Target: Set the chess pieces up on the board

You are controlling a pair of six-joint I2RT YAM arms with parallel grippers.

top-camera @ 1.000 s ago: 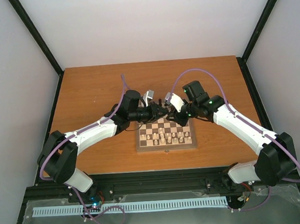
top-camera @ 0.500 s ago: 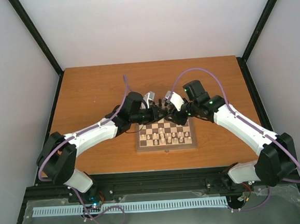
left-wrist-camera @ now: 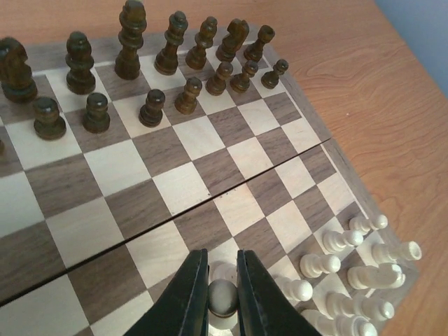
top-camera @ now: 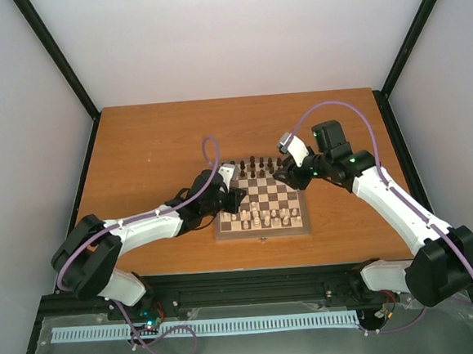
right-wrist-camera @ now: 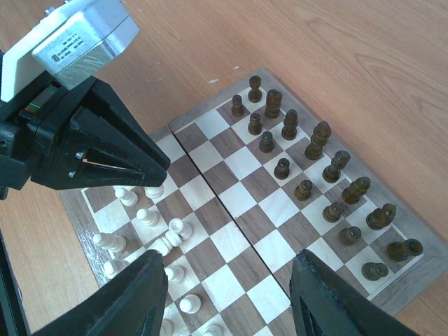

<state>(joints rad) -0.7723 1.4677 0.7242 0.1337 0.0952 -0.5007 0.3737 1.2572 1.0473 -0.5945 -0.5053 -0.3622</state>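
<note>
Board lies flat on the wooden table, between the two arms, and has a seam across its middle.

Dark pieces stand in two rows along the far edge. Cream pieces cluster loosely at the near edge, mostly in two rows. One of them appears to lie on its side.

Left tool is low over the cream end, jaws pinched together on the round head of a cream pawn. Cannot tell whether its base rests on the square.

Right tool hangs above the board's far right part with fingers spread wide and nothing between them.

The right wrist view shows a grey camera housing on the left arm. It carries a printed label, the text too small to read. No other writing found
</note>
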